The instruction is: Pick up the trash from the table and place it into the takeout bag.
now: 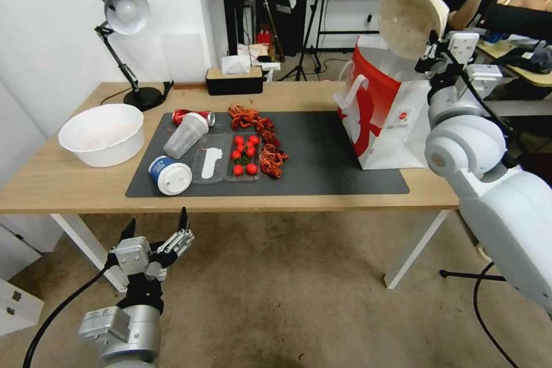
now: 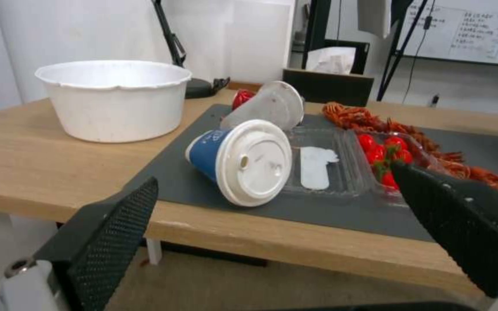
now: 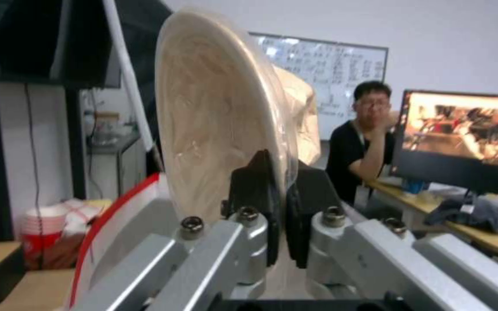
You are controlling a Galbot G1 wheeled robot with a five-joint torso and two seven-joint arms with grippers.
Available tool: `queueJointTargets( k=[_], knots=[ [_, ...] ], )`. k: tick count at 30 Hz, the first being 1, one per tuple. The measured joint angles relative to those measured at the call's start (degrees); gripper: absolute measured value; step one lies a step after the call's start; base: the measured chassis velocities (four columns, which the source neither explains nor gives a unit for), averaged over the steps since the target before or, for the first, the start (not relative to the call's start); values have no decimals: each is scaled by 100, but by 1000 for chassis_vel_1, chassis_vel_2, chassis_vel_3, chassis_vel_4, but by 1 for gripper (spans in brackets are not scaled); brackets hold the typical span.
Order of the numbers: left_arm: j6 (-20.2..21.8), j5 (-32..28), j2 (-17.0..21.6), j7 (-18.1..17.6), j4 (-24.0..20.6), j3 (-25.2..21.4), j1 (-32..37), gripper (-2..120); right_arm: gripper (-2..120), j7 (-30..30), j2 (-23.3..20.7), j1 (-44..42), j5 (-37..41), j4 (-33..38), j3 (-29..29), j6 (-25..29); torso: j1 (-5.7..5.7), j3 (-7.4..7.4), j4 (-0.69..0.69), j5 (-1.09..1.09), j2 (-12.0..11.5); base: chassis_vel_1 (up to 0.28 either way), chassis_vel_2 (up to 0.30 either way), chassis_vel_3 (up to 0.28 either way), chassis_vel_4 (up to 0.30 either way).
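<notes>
The right gripper point(image 1: 430, 50) was raised above the open mouth of the takeout bag point(image 1: 386, 121), its fingers pinched on the rim of the beige paper bowl point(image 1: 409, 18). The bowl stood on edge above the gripper, its hollow facing toward the robot's left. In the right wrist view the two dark pads point(image 3: 256, 190) clamped the thin rim point(image 3: 281, 172) from either side.

To drop the bowl cleanly, it would probably need to be centred over the bag's opening and lowered or tipped before release, since the bowl looked nearly as wide as the bag's mouth and could catch on the white handles point(image 1: 352, 95) just below and to the left of the gripper.

The bag stood at the right end of the table point(image 1: 69, 184), close to its right edge, with open air above it and a person seated well behind.

The left gripper point(image 1: 156, 229) hung a little higher than and in front of the table's near edge, fingers spread wide and empty. Ahead of it on the dark mat point(image 1: 322, 167) lay the blue-white lidded cup point(image 1: 170, 175), the clear plastic cup point(image 1: 186, 134) and the crushed red can point(image 1: 185, 116). A white basin point(image 1: 103, 133) sat farther to its left.
</notes>
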Motion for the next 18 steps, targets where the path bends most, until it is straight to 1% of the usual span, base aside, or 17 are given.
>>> queueJointTargets(
  k=[1, 3, 4, 5, 6, 8, 10, 11, 13, 14, 15, 16, 17, 18],
  knots=[
    [0, 0, 0, 0, 0, 0, 0, 100, 7, 0, 0, 0, 0, 0, 0, 0, 0, 0, 0, 0, 0, 0, 0, 0, 0],
    [-5, 0, -5, 8, -23, 0, 11, 100, 17, -60, -8, -55, -20, -38, 40, 10, 0, 0, -1, 0, 0, 0, 0, 0, 0],
    [-5, 0, -5, 8, -23, 0, 11, 100, 17, -60, -8, -55, -20, -38, 40, 10, 0, 0, -1, 0, 0, 0, 0, 0, 0],
    [-7, 0, -4, 11, -32, 0, 16, 100, 21, -80, -8, -65, -33, -68, 46, 20, 0, 0, 0, 0, 0, 0, 0, 0, 0],
    [-9, 0, 1, 13, -41, 0, 23, 100, 27, -104, -7, -70, -58, -126, 46, 51, 0, 0, 0, -1, 0, 0, 0, 0, 0],
    [-16, 1, 5, 14, -50, -4, 27, 100, 36, -137, -2, -70, -116, -197, 45, 100, 0, 0, 0, 0, 0, 0, 0, 0, 0],
    [-24, 1, 5, 14, -52, -6, 30, 100, 37, -144, 0, -70, -123, -210, 43, 108, 0, 0, 0, -1, 0, 0, 0, 0, 0],
    [-28, 2, 2, 14, -53, -6, 36, 100, 42, -147, 1, -69, -123, -214, 41, 114, 0, 0, 0, 0, 0, 0, 0, 0, 0],
    [-28, 2, 1, 15, -53, -6, 38, 100, 43, -147, 1, -69, -122, -214, 41, 116, 0, 0, 0, 0, 0, 0, 0, 0, 0],
    [-33, 5, -1, 14, -54, -6, 45, 100, 48, -151, 1, -69, -118, -214, 41, 119, 0, 0, 0, 0, 0, 0, 0, 0, 0],
    [-42, 13, -7, 14, -56, -1, 59, 100, 59, -169, -2, -65, -102, -214, 39, 134, 0, 0, 0, -1, 0, 0, 0, 0, 0],
    [-46, 20, -11, 14, -59, 4, 66, 100, 62, -195, -6, -60, -95, -216, 34, 168, 0, 0, 0, -1, 0, 0, 0, 0, 0],
    [-46, 20, -11, 14, -59, 4, 66, 100, 62, -195, -6, -60, -95, -216, 34, 168, 0, 0, 0, -1, 0, 0, 0, 0, 0],
    [-51, 34, -16, 15, -66, 19, 76, 100, 68, -319, -20, -33, -94, -251, -2, 356, 0, 0, 0, -1, 0, 0, 0, 0, 0]
  ],
)
